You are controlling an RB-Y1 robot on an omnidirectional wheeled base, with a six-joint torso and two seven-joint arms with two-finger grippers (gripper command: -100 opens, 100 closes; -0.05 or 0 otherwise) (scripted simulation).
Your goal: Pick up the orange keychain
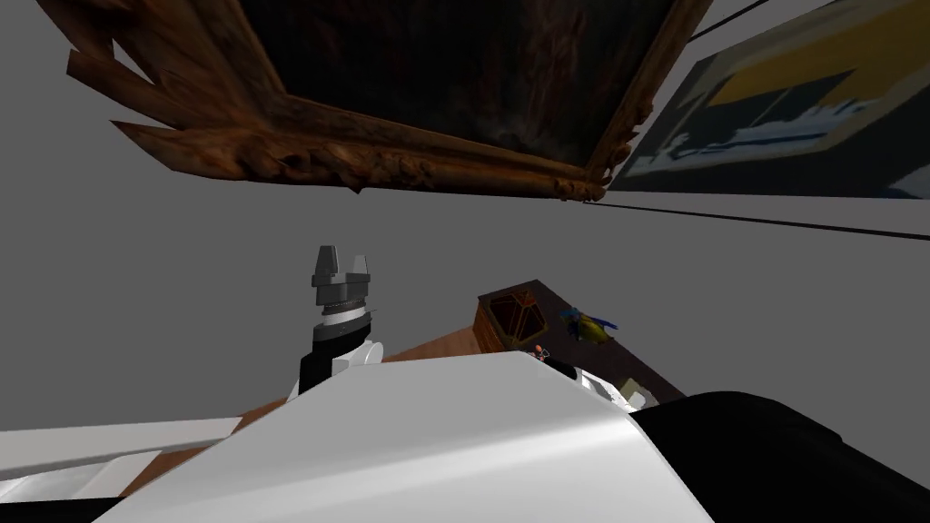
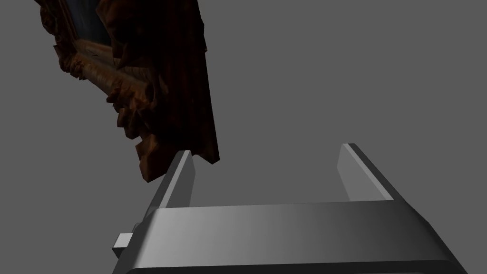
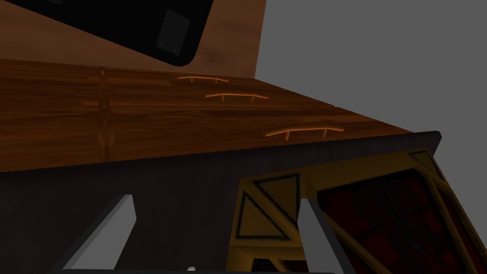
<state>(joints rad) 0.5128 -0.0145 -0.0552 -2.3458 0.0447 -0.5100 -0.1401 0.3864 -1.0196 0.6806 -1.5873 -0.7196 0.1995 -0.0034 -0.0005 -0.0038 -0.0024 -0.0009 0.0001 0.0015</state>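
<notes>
On the grey wall, an ornate carved brown frame (image 1: pixel 363 163) around a dark painting; beside it, a second picture (image 1: pixel 790 109) in yellow and blue. Lower down, on a dark surface (image 1: pixel 613 359), a faceted brown-and-red box (image 1: pixel 513 316) near a blue-and-yellow object (image 1: pixel 590 327). Adjoining the top, wooden drawer fronts (image 3: pixel 142 119) with thin curved handles (image 3: pixel 304 132).

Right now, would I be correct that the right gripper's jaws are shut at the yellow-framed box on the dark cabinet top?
Not quite: the right gripper has its jaws open, standing well apart in the right wrist view. The rest holds: it is at the yellow-framed box on the dark cabinet top.
</notes>
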